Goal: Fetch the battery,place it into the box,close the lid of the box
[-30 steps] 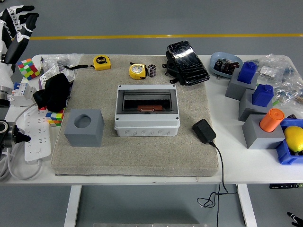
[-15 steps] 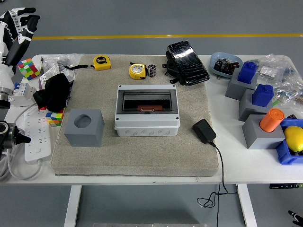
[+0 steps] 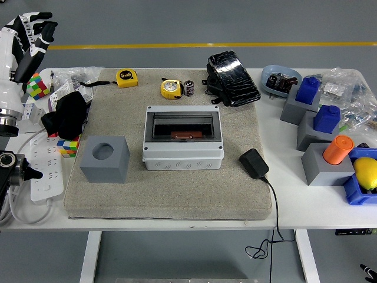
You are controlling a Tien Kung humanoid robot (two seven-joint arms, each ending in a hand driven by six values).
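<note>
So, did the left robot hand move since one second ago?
Yes. The left robot hand has shifted slightly right, judged against the colourful cube below it; its fingers hold nothing.

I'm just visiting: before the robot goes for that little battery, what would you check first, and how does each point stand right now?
1. Battery in sight, upright beside the yellow tape measure: ok.
2. Left hand empty, fingers relaxed, raised at the table's far left: ok.
3. Box ready to receive: cannot tell; its dark lid looks shut.
4. Space around the battery for fingers: not ok; the tape measure sits close, and a black case lies to the other side.
5. Right hand available: cannot tell, only a tip shows.
</note>
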